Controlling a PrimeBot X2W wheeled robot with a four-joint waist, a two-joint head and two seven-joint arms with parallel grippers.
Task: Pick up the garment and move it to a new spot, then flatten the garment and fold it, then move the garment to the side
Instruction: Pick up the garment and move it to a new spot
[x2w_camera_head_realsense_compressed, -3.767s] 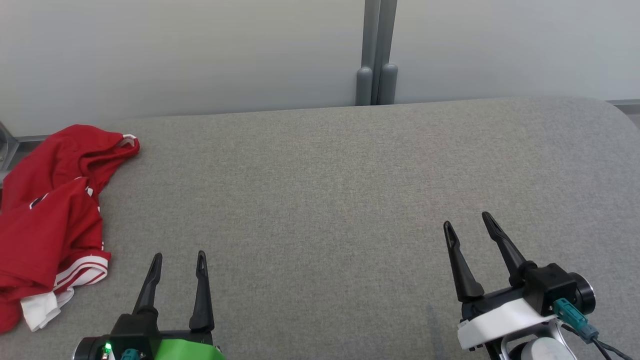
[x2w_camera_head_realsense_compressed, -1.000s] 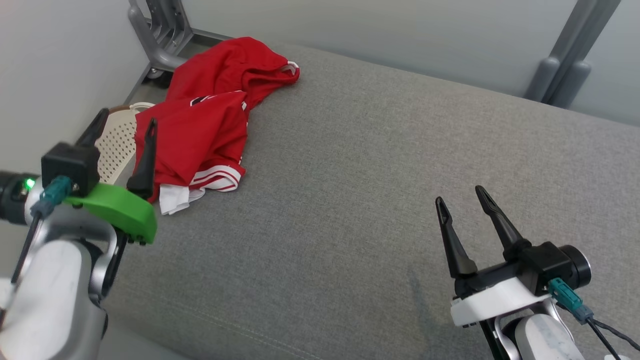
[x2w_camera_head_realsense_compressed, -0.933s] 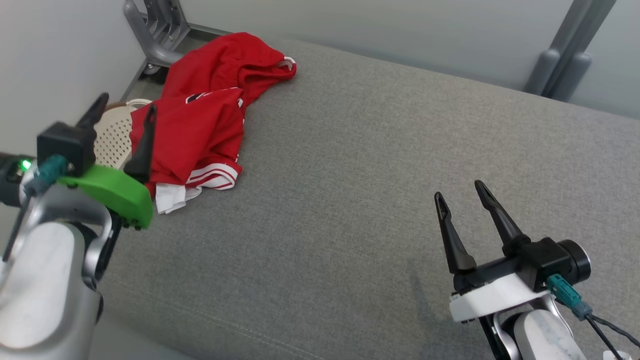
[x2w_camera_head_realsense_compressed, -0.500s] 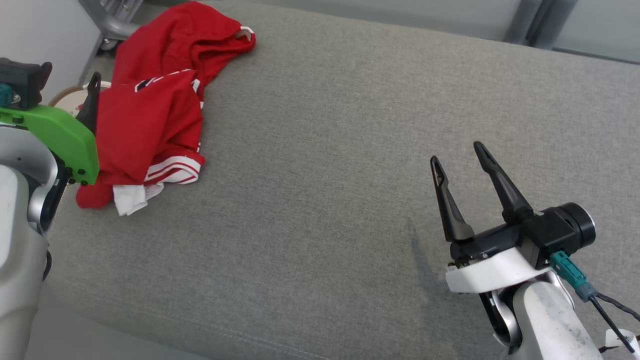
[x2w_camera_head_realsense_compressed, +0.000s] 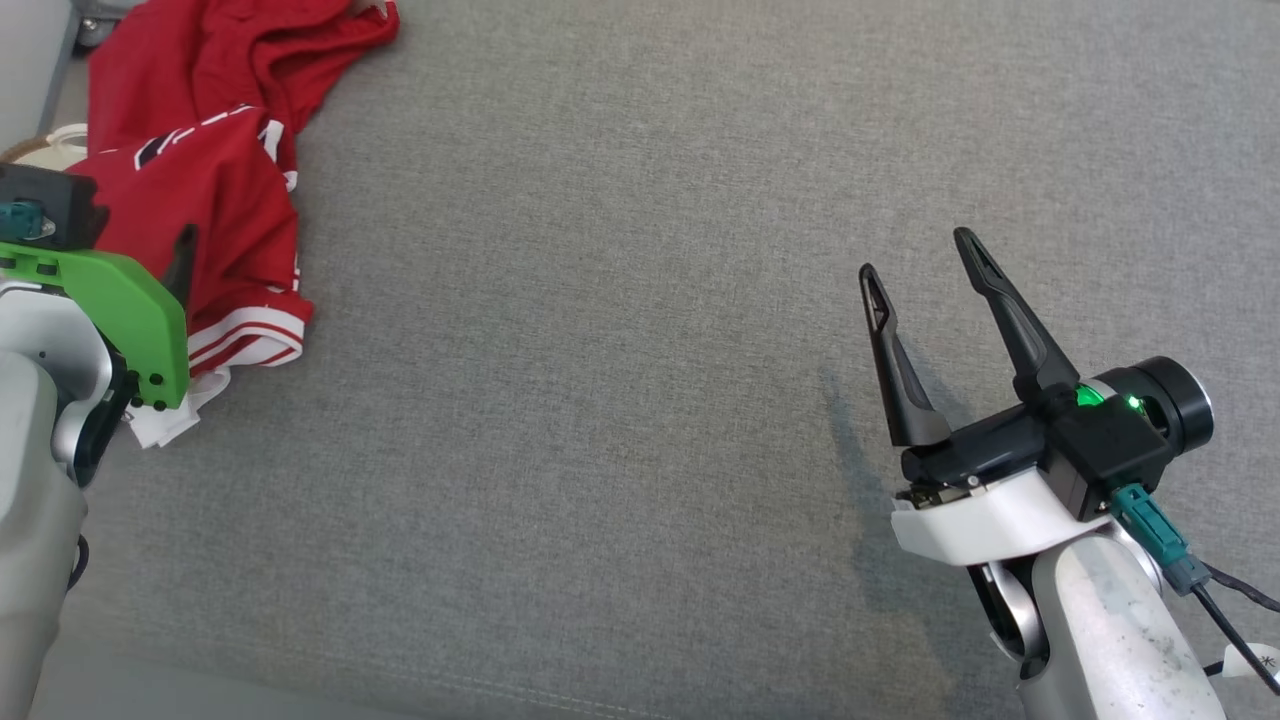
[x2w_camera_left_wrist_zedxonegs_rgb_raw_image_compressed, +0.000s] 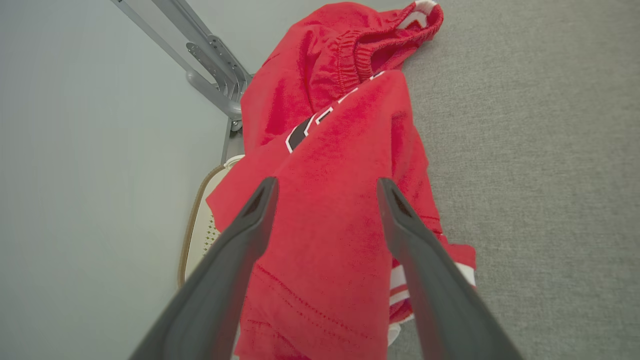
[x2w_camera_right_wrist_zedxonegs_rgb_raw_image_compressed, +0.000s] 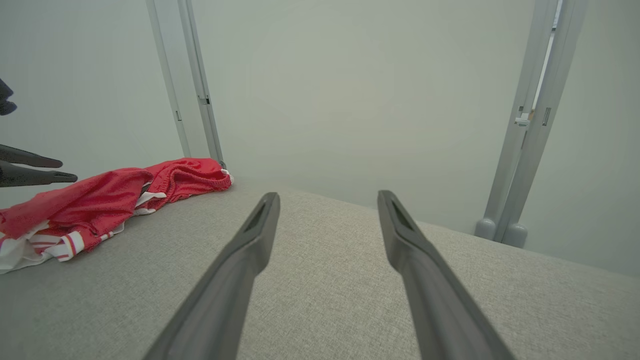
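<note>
One clear choice of arm, judging by reach: hovering the left end effector (x2w_camera_left_wrist_zedxonegs_rgb_raw_image_compressed: 326, 181), jaws released wide and empty, just above the red garment (x2w_camera_left_wrist_zedxonegs_rgb_raw_image_compressed: 345, 150), itself lying crumpled at the tabletop's (x2w_camera_head_realsense_compressed: 600, 450) left edge and partly spilling over a pale basket (x2w_camera_left_wrist_zedxonegs_rgb_raw_image_compressed: 202, 240) beyond that edge, long axis running roughly along the fingers' line. Holding the right end effector (x2w_camera_head_realsense_compressed: 925, 255), equally released and empty, over the tabletop's right half, well apart.
</note>
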